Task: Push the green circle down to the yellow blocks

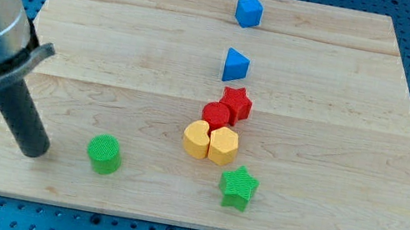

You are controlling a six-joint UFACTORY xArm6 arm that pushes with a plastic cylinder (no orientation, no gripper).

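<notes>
Green circle (104, 153) | just right of my tip (35, 152) | apart

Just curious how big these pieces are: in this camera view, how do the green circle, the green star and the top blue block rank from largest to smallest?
Largest to smallest, as they look here:
1. green star
2. green circle, close to the star, so that order is unsure
3. blue block, smallest-looking, but it lies at the view's top, possibly farther from the camera

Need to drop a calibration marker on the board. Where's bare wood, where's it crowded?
Free: the whole stretch on the view's right of the blue blocks, and the upper left above my tip. Crowded: the centre cluster of red star, red circle, two yellow blocks, green star. The green circle sits just right of my tip.
</notes>
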